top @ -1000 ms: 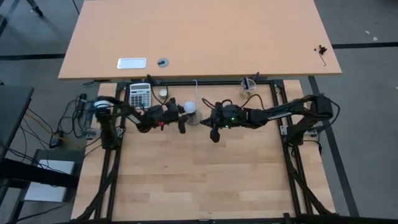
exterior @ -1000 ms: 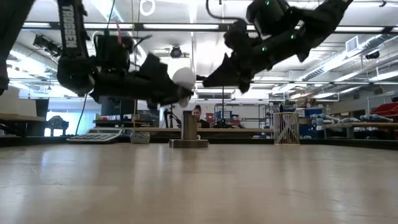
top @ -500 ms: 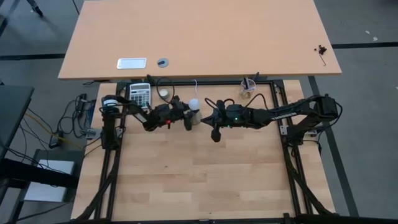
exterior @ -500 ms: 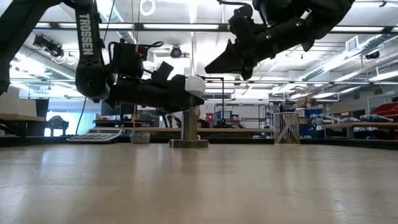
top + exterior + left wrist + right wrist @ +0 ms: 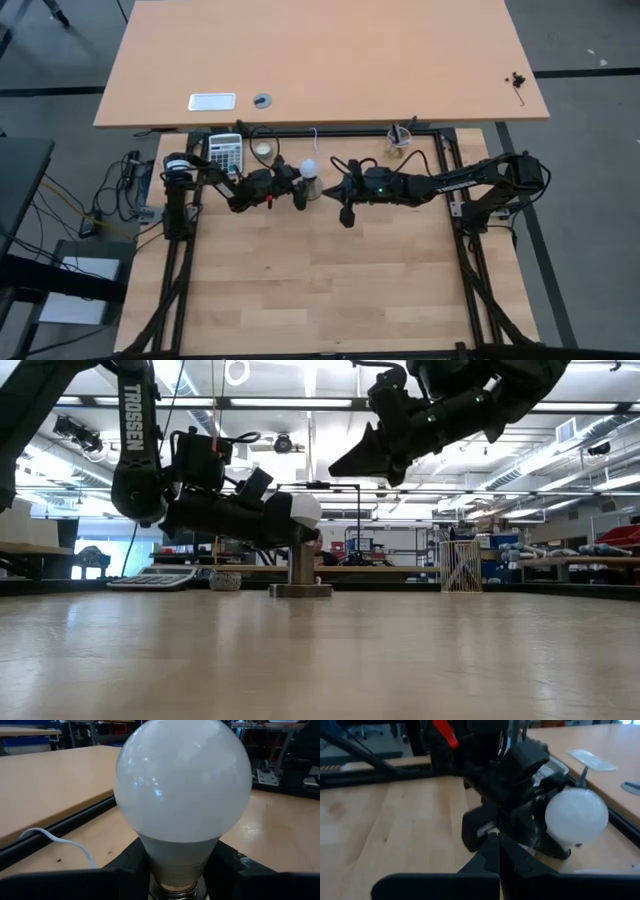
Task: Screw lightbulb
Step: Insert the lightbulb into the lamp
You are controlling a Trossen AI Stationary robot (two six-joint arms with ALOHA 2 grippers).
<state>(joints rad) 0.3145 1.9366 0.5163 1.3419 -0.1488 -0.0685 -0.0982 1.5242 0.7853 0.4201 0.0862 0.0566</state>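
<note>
The white lightbulb (image 5: 310, 167) (image 5: 303, 510) sits in my left gripper (image 5: 299, 190) (image 5: 285, 522), right over the grey socket post (image 5: 302, 560), whose round base (image 5: 300, 590) rests on the table. The bulb's screw end shows between the fingers, but I cannot tell whether it meets the socket. In the left wrist view the globe (image 5: 182, 780) fills the picture. My right gripper (image 5: 345, 208) (image 5: 345, 464) (image 5: 492, 851) is shut and empty, raised above the table to the right of the socket. The bulb (image 5: 576, 816) and the left gripper show beyond it. My left gripper pinches the bulb's narrow pale neck (image 5: 180, 862) between its two fingers (image 5: 131, 867), just under the globe. It comes from the table's left, slanting a little. The bulb is lifted clear of the table, globe up and tilted slightly, over the socket.
A calculator (image 5: 225, 152) and a small pale tin (image 5: 262, 148) lie at the far left. A wire cup (image 5: 400, 142) stands at the far edge to the right. The socket's thin white cord (image 5: 315, 140) runs to the far edge. The near half of the table (image 5: 320, 290) shows bare wood.
My left gripper has lowered the bulb a little over the socket post. My right gripper has drawn slightly up and away from the socket and stays shut.
</note>
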